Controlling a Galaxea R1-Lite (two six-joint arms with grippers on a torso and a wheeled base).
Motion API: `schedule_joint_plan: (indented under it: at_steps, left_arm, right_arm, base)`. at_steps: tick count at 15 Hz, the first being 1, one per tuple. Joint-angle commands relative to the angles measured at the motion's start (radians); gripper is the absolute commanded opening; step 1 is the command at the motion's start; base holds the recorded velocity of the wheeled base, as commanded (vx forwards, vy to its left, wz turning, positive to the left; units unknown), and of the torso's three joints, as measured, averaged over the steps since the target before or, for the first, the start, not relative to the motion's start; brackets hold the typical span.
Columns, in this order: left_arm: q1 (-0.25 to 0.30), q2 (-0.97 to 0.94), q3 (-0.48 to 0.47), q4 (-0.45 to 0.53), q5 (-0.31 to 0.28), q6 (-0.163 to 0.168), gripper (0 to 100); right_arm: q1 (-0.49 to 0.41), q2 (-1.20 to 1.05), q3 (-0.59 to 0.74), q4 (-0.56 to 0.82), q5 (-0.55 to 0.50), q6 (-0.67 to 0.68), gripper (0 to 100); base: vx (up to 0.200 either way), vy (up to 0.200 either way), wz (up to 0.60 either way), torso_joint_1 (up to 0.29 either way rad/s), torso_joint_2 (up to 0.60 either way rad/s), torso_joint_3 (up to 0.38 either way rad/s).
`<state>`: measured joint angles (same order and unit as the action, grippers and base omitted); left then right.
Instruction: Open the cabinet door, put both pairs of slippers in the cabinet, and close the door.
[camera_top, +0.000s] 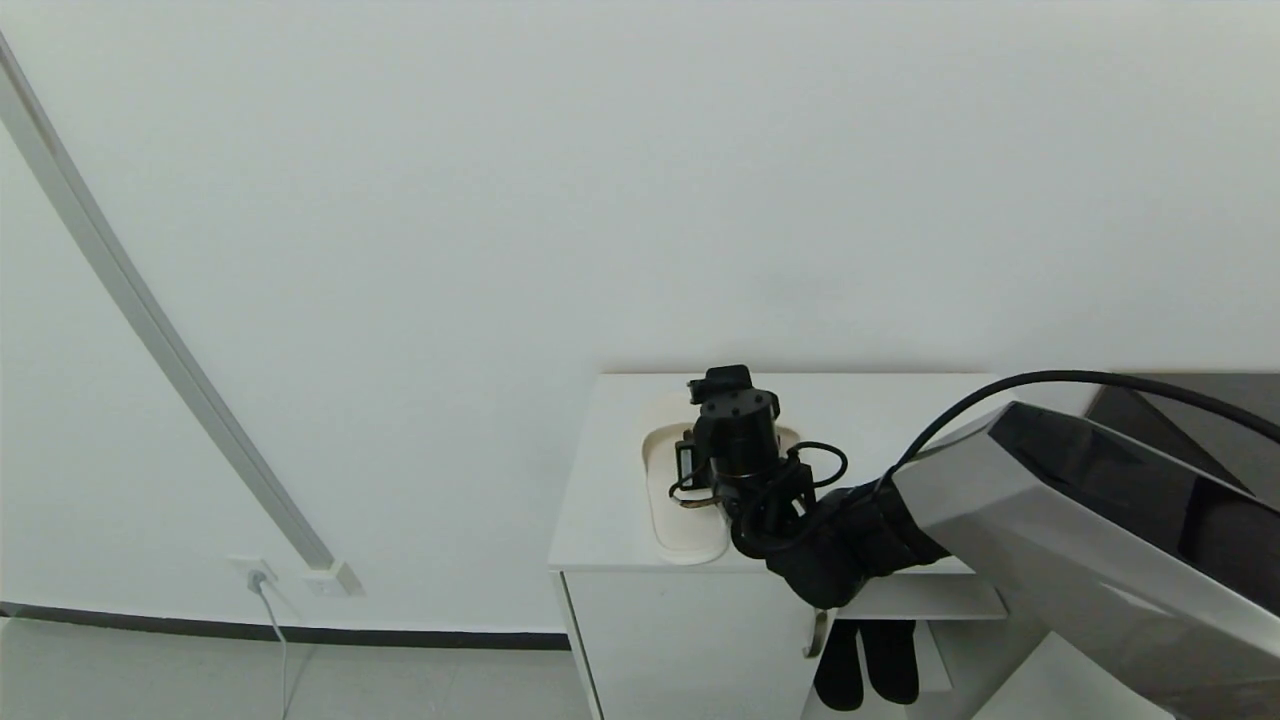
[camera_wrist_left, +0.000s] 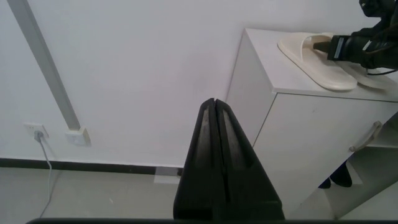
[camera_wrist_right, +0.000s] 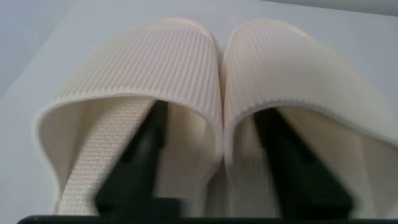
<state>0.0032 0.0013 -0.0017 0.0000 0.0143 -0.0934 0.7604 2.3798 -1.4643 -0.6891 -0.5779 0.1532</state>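
A pair of cream slippers (camera_top: 685, 500) lies side by side on top of the white cabinet (camera_top: 610, 480). My right gripper (camera_top: 715, 470) is down on them and open, with one finger (camera_wrist_right: 134, 168) inside each slipper (camera_wrist_right: 143, 81) and their adjoining upper walls between the two. A second, black pair of slippers (camera_top: 865, 665) stands inside the cabinet under a shelf (camera_top: 920, 600), beside a door panel with a metal handle (camera_top: 818, 635). My left gripper (camera_wrist_left: 214, 102) is shut and empty, to the left of the cabinet (camera_wrist_left: 298, 143), well apart from it.
The cabinet stands against a white wall (camera_top: 640, 180). A slanted grey conduit (camera_top: 150, 320) runs down the wall to a socket (camera_top: 255, 572) with a cable plugged in, left of the cabinet. Bare floor (camera_top: 200, 670) lies in front of the wall.
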Motion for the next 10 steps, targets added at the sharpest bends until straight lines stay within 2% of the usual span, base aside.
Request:
schedule_joint_plan:
  at_steps: [1, 6, 8, 10]
  left_arm:
    - [0.000, 0.000, 0.000, 0.000, 0.000, 0.000, 0]
    - [0.000, 0.000, 0.000, 0.000, 0.001, -0.002, 0]
    - [0.000, 0.000, 0.000, 0.000, 0.000, 0.000, 0]
    - [0.000, 0.000, 0.000, 0.000, 0.000, 0.000, 0]
  right_arm:
    - [-0.004, 0.013, -0.005, -0.001, 0.000, 0.002, 0]
    - [-0.001, -0.050, 0.021, -0.009, -0.008, 0.002, 0]
    - [-0.001, -0.175, 0.117, -0.006, 0.012, -0.003, 0]
    - [-0.009, -0.346, 0.295, -0.007, 0.125, -0.017, 0]
  base:
    - [0.000, 0.000, 0.00, 0.000, 0.00, 0.000]
    - [0.000, 0.000, 0.00, 0.000, 0.00, 0.000]
    - [0.000, 0.000, 0.00, 0.000, 0.00, 0.000]
    - [0.000, 0.000, 0.00, 0.000, 0.00, 0.000]
